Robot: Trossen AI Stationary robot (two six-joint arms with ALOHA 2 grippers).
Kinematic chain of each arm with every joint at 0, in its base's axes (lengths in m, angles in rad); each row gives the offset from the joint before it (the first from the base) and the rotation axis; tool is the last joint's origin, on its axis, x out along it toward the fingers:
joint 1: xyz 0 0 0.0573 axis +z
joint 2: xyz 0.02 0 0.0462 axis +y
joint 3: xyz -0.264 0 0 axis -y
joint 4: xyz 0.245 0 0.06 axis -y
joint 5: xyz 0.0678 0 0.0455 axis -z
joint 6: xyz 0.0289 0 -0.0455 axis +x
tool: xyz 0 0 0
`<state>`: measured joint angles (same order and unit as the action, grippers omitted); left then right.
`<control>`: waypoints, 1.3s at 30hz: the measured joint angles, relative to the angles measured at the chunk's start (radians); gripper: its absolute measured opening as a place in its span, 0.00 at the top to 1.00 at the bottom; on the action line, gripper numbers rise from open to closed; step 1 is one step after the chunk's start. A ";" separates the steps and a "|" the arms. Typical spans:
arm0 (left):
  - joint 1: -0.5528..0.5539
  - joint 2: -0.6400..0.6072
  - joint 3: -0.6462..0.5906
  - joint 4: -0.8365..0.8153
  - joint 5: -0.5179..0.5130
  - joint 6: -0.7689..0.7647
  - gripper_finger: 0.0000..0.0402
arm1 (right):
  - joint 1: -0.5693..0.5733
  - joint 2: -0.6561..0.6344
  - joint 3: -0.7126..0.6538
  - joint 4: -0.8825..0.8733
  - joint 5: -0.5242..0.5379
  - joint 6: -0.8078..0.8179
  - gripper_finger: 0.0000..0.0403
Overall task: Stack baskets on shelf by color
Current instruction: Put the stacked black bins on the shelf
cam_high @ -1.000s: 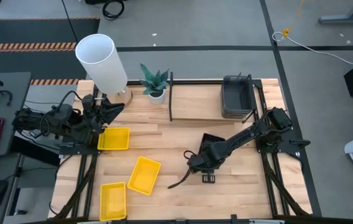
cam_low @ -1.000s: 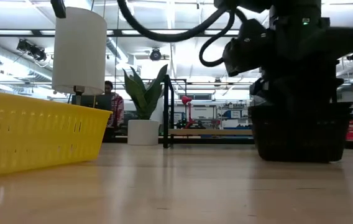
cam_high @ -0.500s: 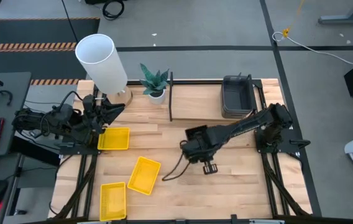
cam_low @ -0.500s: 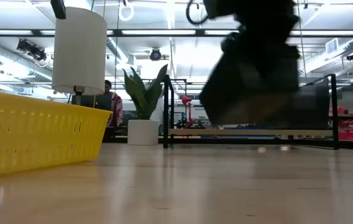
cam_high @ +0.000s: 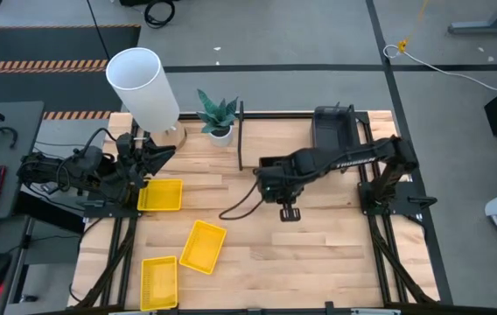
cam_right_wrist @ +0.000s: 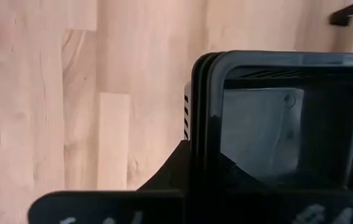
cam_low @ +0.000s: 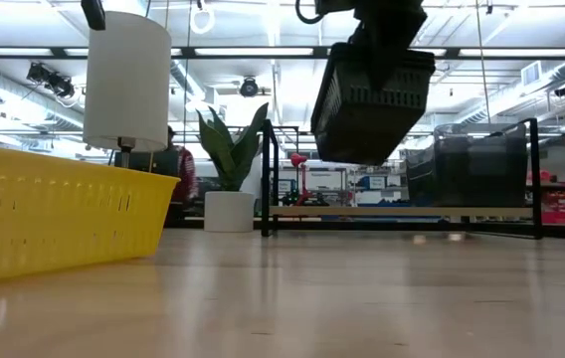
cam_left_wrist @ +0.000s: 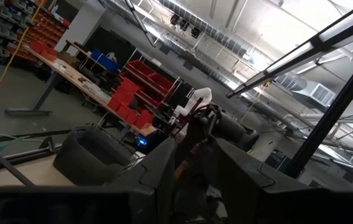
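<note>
My right gripper (cam_high: 276, 185) is shut on a small black perforated basket (cam_low: 372, 99), held high above the table's middle, just in front of the black frame shelf (cam_high: 241, 136). The basket's rim (cam_right_wrist: 201, 68) shows several nested edges. Dark grey baskets (cam_high: 334, 131) stand stacked on the shelf's right end and also show in the low view (cam_low: 471, 164). Three yellow baskets (cam_high: 160, 194), (cam_high: 203, 246), (cam_high: 159, 282) lie flat on the table's left half. My left gripper (cam_high: 154, 156) waits at the table's left edge, slightly open and empty. My right gripper holds the black basket by one side wall at its rim (cam_right_wrist: 204, 134), one finger (cam_right_wrist: 179, 165) outside the wall and the other inside. The fingers come from above, pointing down. The basket hangs lifted clear of the table, tilted, its bottom toward the near edge.
A white cylindrical lamp shade (cam_high: 143, 87) and a small potted plant (cam_high: 218, 114) stand at the far left, beside the shelf's left post. The shelf's left and middle parts (cam_high: 275, 144) show bare wood. A cable (cam_high: 240, 206) loops below my right arm.
My right gripper has risen and gone toward the far edge and a little left, toward the shelf, with the black basket. The basket stood on the table a second ago; it now hangs clear and tilted.
</note>
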<state>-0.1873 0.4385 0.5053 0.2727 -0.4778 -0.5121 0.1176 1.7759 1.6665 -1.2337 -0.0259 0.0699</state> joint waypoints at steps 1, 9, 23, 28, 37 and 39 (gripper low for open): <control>0.000 0.000 0.000 0.001 0.000 0.000 0.70 | -0.010 -0.006 0.000 -0.001 0.003 -0.009 0.96; 0.000 0.000 0.000 0.003 -0.002 0.000 0.70 | -0.141 -0.012 -0.050 0.025 0.012 -0.079 0.96; 0.000 0.000 0.000 0.008 -0.019 -0.001 0.70 | -0.386 -0.011 -0.282 0.187 0.171 -0.228 0.96; 0.000 0.000 0.000 0.008 -0.033 -0.025 0.70 | -0.445 -0.011 -0.343 0.219 0.165 -0.278 0.96; 0.000 0.000 0.000 0.008 -0.045 -0.029 0.70 | -0.478 -0.011 -0.375 0.193 0.155 -0.334 0.88; 0.000 0.000 0.000 0.008 -0.045 -0.029 0.70 | -0.478 -0.011 -0.375 0.187 0.155 -0.333 0.86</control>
<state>-0.1871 0.4385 0.5053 0.2806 -0.5233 -0.5407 -0.3603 1.7653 1.2919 -1.0469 0.1295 -0.2632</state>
